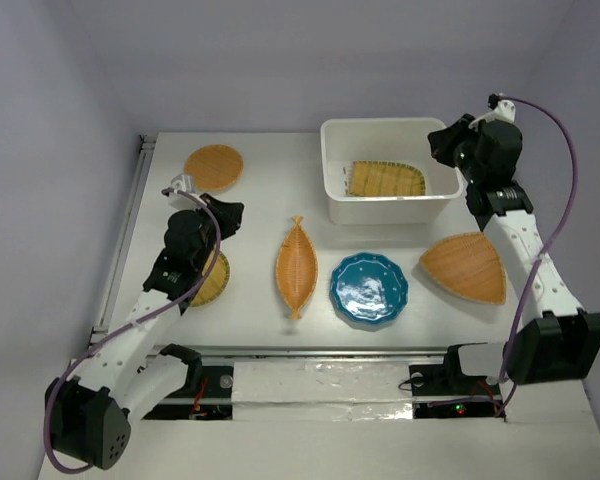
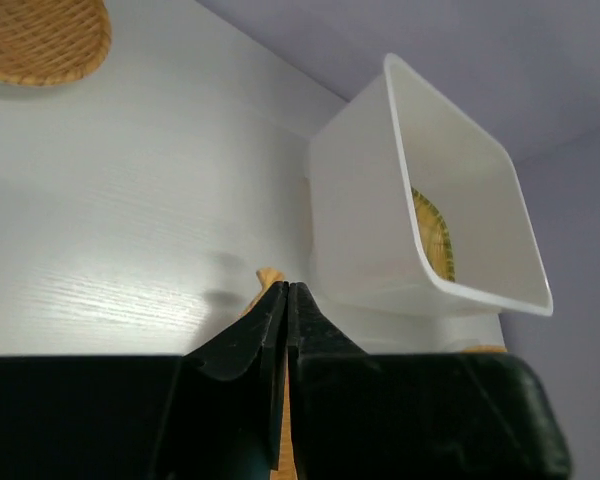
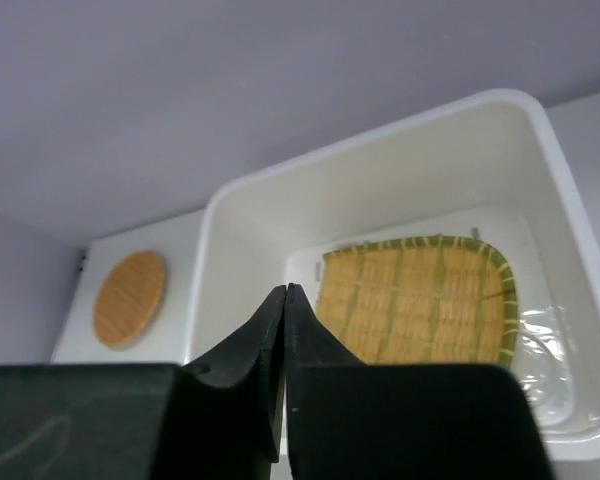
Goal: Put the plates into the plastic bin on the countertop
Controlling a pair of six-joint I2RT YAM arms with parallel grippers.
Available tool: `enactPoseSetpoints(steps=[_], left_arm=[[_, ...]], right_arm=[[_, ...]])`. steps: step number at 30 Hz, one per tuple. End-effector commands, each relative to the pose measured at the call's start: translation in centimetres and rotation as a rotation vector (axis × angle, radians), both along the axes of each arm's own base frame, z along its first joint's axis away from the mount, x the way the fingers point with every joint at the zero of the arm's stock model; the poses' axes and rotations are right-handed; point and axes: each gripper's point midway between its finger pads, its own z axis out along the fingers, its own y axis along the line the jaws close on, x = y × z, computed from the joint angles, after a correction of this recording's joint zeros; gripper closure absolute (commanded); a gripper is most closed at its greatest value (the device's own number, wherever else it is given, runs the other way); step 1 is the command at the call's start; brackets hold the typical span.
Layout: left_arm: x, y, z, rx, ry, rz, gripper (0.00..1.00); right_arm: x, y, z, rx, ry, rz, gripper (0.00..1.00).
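Observation:
The white plastic bin [image 1: 380, 211] stands at the back right of the countertop [image 1: 270, 195] and holds a squarish woven plate [image 1: 384, 179]. A round orange plate [image 1: 213, 167] lies at the back left. A round yellow plate [image 1: 214, 283] lies partly under my left arm. A leaf-shaped plate [image 1: 296, 266], a teal scalloped plate [image 1: 369, 288] and a fan-shaped plate [image 1: 466, 267] lie in a row at the front. My left gripper [image 1: 231, 214] is shut and empty, above the table left of the leaf plate. My right gripper [image 1: 438, 141] is shut and empty, above the bin's right rim.
A metal rail [image 1: 130, 215] runs along the countertop's left edge. The left wrist view shows the bin [image 2: 360, 220] and the leaf plate's tip [image 2: 268, 276] just beyond the shut gripper [image 2: 287, 290]. The right wrist view looks into the bin [image 3: 380, 145] at the squarish plate [image 3: 420, 300].

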Motion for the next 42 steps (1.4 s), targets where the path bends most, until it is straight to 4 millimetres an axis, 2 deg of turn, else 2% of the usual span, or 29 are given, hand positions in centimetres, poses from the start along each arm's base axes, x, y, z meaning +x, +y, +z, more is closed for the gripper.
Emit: enactPoseSetpoints(steps=[1, 2, 3, 4, 5, 7, 8, 10, 11, 12, 13, 16, 17, 19, 20, 21, 23, 28, 32, 33, 42], left_arm=[[2.1, 0.6, 3.5, -0.032, -0.069, 0.075, 1.00], [2.9, 0.9, 3.0, -0.028, -0.047, 0.098, 1.00], [3.4, 1.3, 2.8, -0.029, -0.041, 0.118, 1.00], [3.8, 1.6, 2.6, -0.044, -0.031, 0.133, 1.00], [4.8, 2.6, 2.1, -0.051, -0.018, 0.166, 1.00], [5.9, 3.5, 1.3, -0.099, 0.014, 0.184, 1.00], [7.2, 5.5, 0.1, -0.118, 0.034, 0.231, 0.99], [8.0, 6.3, -1.5, -0.187, 0.074, 0.208, 0.91], [9.0, 6.9, -3.1, -0.237, 0.106, 0.217, 0.88], [9.5, 8.2, -3.7, -0.260, 0.119, 0.231, 0.87], [10.6, 8.8, -5.2, -0.267, 0.152, 0.246, 0.80], [12.3, 10.5, -7.1, -0.294, 0.205, 0.262, 0.70], [13.3, 10.9, -8.3, -0.300, 0.235, 0.264, 0.67], [14.1, 11.1, -9.3, -0.325, 0.264, 0.248, 0.65], [14.9, 11.8, -10.5, -0.332, 0.289, 0.262, 0.65], [15.2, 11.5, -11.0, -0.341, 0.302, 0.247, 0.64], [16.2, 12.6, -12.5, -0.362, 0.332, 0.265, 0.59], [17.7, 13.0, -14.2, -0.355, 0.365, 0.277, 0.52], [18.6, 13.7, -16.6, -0.371, 0.409, 0.306, 0.51], [18.8, 14.4, -16.9, -0.376, 0.412, 0.321, 0.51], [20.6, 14.6, -19.3, -0.400, 0.411, 0.324, 0.51]], right_arm=[[-1.7, 1.3, 1.4, 0.079, -0.101, 0.072, 1.00], [-3.4, 1.9, 3.0, 0.094, -0.151, 0.112, 1.00], [-4.2, 2.2, 3.3, 0.099, -0.174, 0.129, 1.00], [-4.9, 2.9, 2.8, 0.108, -0.186, 0.152, 1.00], [-6.3, 3.0, 3.9, 0.112, -0.226, 0.166, 1.00], [-7.7, 4.2, 3.9, 0.125, -0.244, 0.218, 1.00], [-8.3, 5.0, 2.9, 0.131, -0.228, 0.254, 1.00], [-9.7, 6.4, 2.9, 0.140, -0.247, 0.307, 0.99], [-10.2, 6.9, 2.7, 0.138, -0.245, 0.325, 0.98], [-10.6, 7.2, 2.1, 0.138, -0.239, 0.336, 0.97], [-10.9, 7.6, 1.9, 0.134, -0.236, 0.351, 0.94], [-11.3, 7.7, 1.1, 0.127, -0.228, 0.363, 0.85], [-11.6, 8.0, 1.0, 0.127, -0.228, 0.378, 0.79], [-11.6, 8.1, 1.0, 0.124, -0.228, 0.385, 0.74], [-11.6, 8.2, 0.9, 0.122, -0.229, 0.389, 0.70], [-11.8, 8.5, 0.9, 0.122, -0.229, 0.400, 0.68], [-11.6, 8.6, 0.7, 0.119, -0.225, 0.401, 0.65], [-11.5, 9.0, 0.6, 0.116, -0.220, 0.415, 0.62], [-11.6, 9.0, 0.8, 0.111, -0.224, 0.418, 0.61], [-11.6, 9.0, 0.8, 0.110, -0.223, 0.417, 0.61], [-11.7, 9.4, 0.8, 0.102, -0.216, 0.433, 0.61]])
